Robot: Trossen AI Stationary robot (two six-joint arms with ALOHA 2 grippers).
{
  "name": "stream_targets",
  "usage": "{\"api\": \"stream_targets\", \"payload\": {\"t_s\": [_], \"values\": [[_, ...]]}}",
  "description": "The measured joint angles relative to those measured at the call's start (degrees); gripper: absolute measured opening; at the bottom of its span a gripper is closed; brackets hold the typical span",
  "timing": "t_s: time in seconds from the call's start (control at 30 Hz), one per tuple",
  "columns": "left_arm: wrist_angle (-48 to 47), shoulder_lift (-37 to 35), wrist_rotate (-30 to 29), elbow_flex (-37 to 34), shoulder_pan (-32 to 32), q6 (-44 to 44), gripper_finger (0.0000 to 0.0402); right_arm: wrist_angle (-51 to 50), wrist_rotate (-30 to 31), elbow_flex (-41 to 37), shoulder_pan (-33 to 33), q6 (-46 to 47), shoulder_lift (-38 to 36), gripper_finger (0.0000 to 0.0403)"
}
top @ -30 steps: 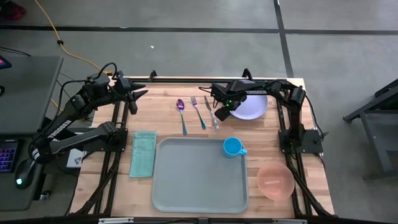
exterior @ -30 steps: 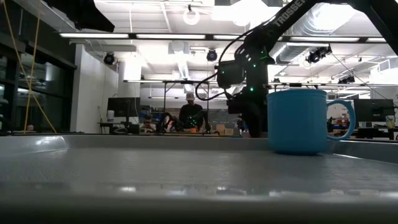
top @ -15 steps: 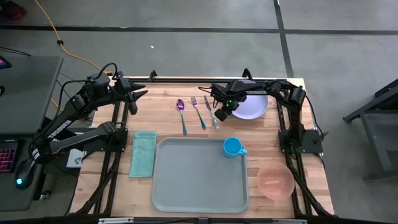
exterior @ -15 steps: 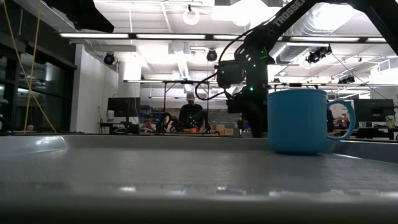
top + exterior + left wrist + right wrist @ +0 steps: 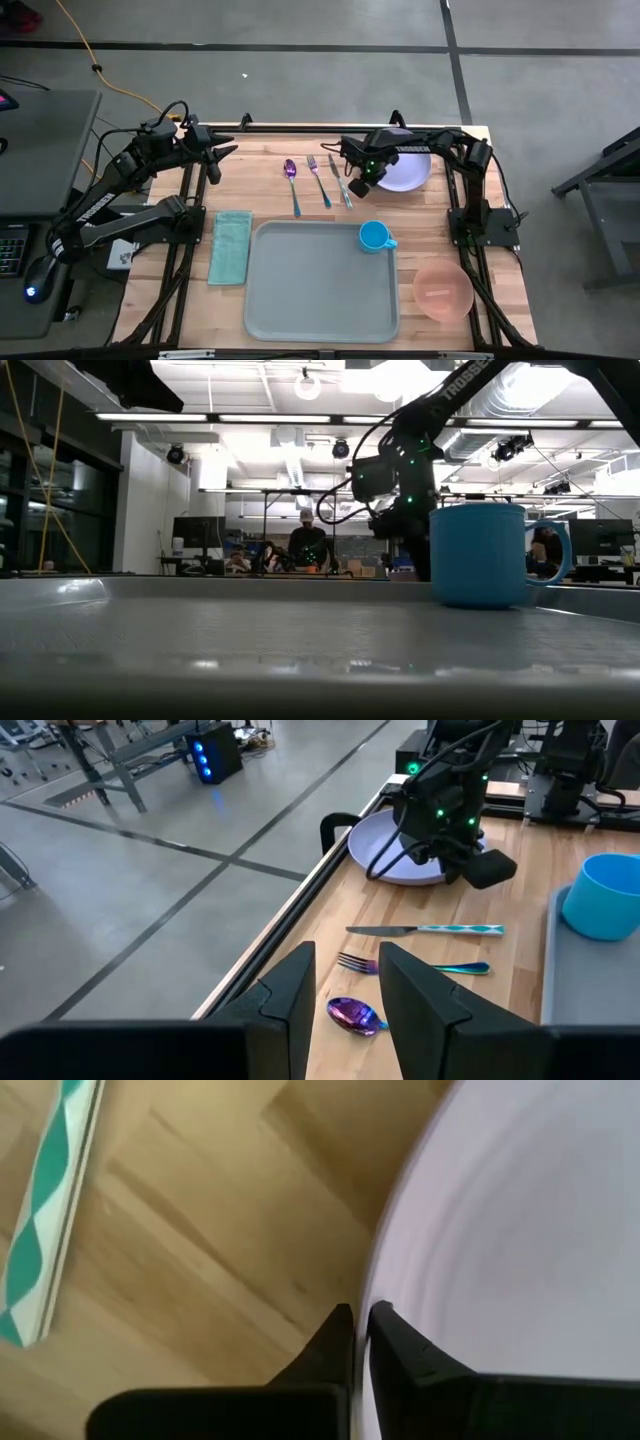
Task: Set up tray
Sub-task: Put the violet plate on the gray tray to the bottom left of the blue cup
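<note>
The pale grey-blue tray (image 5: 310, 290) lies flat at the table's near middle, with a blue cup (image 5: 375, 236) standing in its far right corner. The round lavender plate (image 5: 408, 172) lies at the far right. My right gripper (image 5: 357, 186) is at the plate's left edge, fingers nearly together on the rim. My left gripper (image 5: 226, 148) hangs open and empty over the far left of the table; its two fingers show with a gap in the left wrist view (image 5: 345, 990). My right gripper has the lavender plate's rim at its left edge (image 5: 368, 1295) between its two fingers, one finger (image 5: 335, 1330) on the outer side over the wood and one (image 5: 395, 1335) over the plate's inside. The fingers come from above, pointing nearly straight down. The plate lies on the table.
A purple spoon (image 5: 292, 180), a fork (image 5: 319, 180) and a knife (image 5: 341, 182) lie side by side left of the plate. A teal folded cloth (image 5: 232, 247) lies left of the tray. A pink bowl (image 5: 443, 290) stands at the near right.
My right gripper has barely moved and has closed its fingers at the plate's left rim. The plate, cup and tray have stayed where they were.
</note>
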Motion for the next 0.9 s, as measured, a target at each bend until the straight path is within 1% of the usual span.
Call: {"api": "stream_targets", "payload": {"t_s": [0.17,0.3,0.6,0.9], "values": [[0.02,0.0,0.0,0.0,0.01,0.03,0.0144,-1.2,-0.32,-0.13,1.37,0.11,-1.6,0.0],[0.02,0.0,0.81,0.0,0.02,0.04,0.0144,-1.9,-0.09,-0.15,2.51,0.5,-4.75,0.0001],[0.04,0.0,0.94,0.0,0.0,0.04,0.0144,-5.19,3.88,-0.15,4.24,3.29,-15.64,0.0002],[0.04,0.0,0.92,0.0,0.0,0.02,0.0144,-6.5,5.52,-0.15,7.03,5.89,-25.41,0.0001]]}}
